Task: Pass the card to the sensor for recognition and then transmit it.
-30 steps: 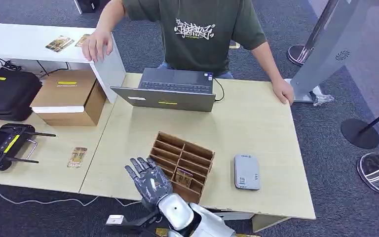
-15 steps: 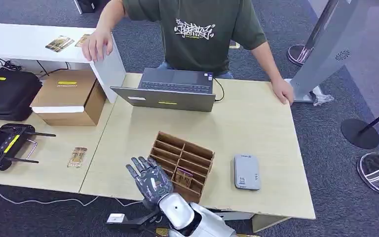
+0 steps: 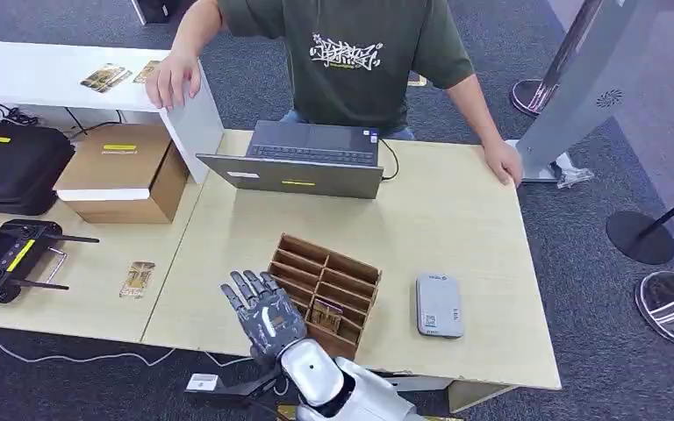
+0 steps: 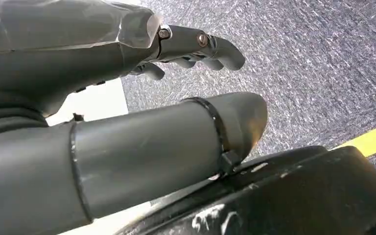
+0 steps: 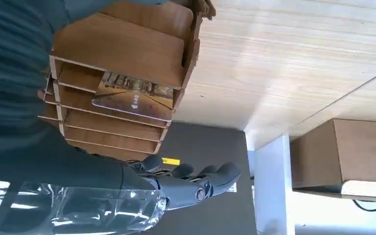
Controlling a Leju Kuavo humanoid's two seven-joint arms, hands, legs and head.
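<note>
A: Right robot hand (image 3: 266, 313) has crept up and slightly left since a second ago; card, rack and sensor are unmoved.
B: State?
A: Fingers spread, holding nothing, at the bench's (image 3: 456, 219) near edge, just left of the wooden card rack (image 3: 325, 294).
B: Card?
A: Card (image 3: 325, 314) sits in a near slot of the rack, tilted. Grey card sensor (image 3: 439, 305) lies flat to the rack's right, apart from it.
B: Left robot hand (image 4: 127, 122)?
A: Over carpet, fingers loosely curled, nothing held.
B: Person?
A: Person (image 3: 351, 53) stands behind the laptop (image 3: 303, 160), one hand on the bench.
</note>
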